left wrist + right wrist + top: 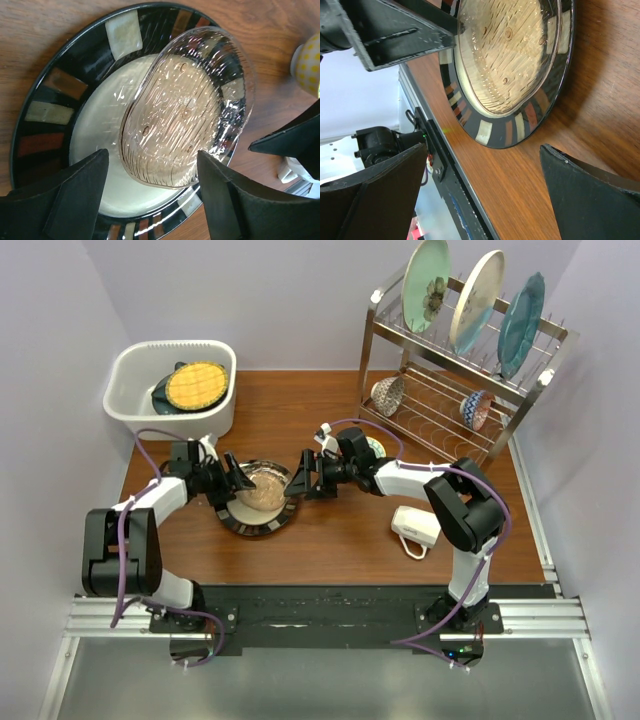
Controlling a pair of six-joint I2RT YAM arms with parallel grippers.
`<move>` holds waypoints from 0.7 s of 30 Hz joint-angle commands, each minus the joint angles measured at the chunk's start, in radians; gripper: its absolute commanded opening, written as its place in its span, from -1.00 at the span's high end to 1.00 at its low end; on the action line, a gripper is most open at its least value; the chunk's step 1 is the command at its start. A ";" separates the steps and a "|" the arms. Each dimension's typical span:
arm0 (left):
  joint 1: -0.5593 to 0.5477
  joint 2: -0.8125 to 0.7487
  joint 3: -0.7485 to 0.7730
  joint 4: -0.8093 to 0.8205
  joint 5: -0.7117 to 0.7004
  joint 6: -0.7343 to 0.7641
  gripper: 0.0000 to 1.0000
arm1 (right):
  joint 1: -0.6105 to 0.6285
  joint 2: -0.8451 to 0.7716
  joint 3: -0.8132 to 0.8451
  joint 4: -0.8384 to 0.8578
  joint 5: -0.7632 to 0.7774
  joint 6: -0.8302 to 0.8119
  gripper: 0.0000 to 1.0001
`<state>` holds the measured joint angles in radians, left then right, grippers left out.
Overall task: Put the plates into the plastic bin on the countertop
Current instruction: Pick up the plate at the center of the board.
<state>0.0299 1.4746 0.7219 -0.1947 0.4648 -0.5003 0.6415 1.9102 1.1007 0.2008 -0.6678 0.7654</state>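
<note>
Black fingers of the left gripper (pixel 150 157) stand fairly wide apart, straddling the near end of a clear ribbed glass dish (pixel 187 105). I cannot tell whether either finger touches the glass. That dish lies tilted inside the black-rimmed plate (pixel 55 95), the one with coloured tiles round its edge and a cream middle, so it covers much of the plate's centre. The plate lies flat on the table (pixel 340 540), between the two arms.

Across from it, the right gripper (pixel 484 147) is spread wide and holds nothing. It is low at the plate's right side, with the tiled rim just beyond its fingers. A small yellow-dotted piece (pixel 306 62) peeks in beside that arm.

Further out at the back left, the plastic bin (pixel 135 365) holds a yellow woven-centre plate (pixel 197 386) on top of a dark teal plate (pixel 160 395).

At the back right, the wire dish rack (pixel 530 390) carries three plates on edge: pale green floral (pixel 427 285), a pale plate (pixel 476 302) and a blue star-shaped one (pixel 521 323). Two patterned bowls (pixel 388 395) sit on its lower tier. A white mug (pixel 414 526) lies on the table by the right arm.
</note>
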 commanded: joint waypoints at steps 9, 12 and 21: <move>-0.010 0.053 -0.067 0.141 0.029 -0.023 0.00 | 0.003 -0.005 0.031 0.019 -0.015 -0.003 -0.97; -0.010 0.078 -0.079 0.164 0.047 -0.029 0.29 | 0.004 -0.005 0.030 0.020 -0.016 -0.003 -0.97; -0.010 0.090 -0.093 0.181 0.055 -0.032 1.00 | 0.004 -0.007 0.027 0.023 -0.018 -0.003 -0.97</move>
<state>0.0238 1.5551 0.6483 -0.0189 0.5259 -0.5396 0.6415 1.9102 1.1007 0.2016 -0.6720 0.7658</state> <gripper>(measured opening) 0.031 0.985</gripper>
